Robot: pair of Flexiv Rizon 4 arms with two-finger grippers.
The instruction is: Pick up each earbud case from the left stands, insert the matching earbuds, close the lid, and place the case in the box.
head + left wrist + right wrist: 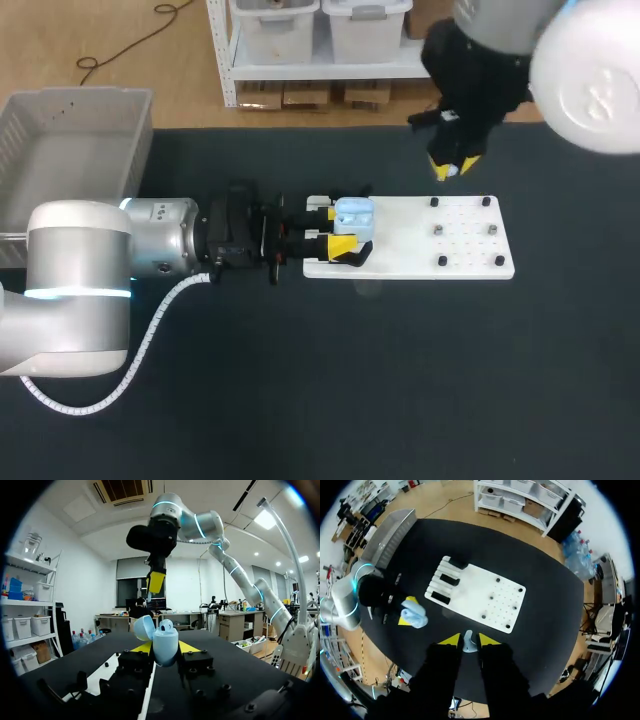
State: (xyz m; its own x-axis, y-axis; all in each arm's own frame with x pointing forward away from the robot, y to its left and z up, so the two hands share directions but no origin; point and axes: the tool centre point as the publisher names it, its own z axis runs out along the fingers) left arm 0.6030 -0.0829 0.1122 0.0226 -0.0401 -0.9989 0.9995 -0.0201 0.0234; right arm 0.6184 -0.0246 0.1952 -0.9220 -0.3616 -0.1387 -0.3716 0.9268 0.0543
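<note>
A light-blue earbud case with its lid swung open is held over the left end of the white board. My left gripper is shut on it from both sides. In the left wrist view the case stands upright between the yellow fingers, with a pale earbud showing at its mouth. My right gripper hangs high above the board's far edge. In its own view it is shut on a small white earbud, with the case far below and off to one side.
Black stands sit at the white board's left end and small pegs at its right end. A grey box stands at the table's far left corner. The dark tabletop spreads in front.
</note>
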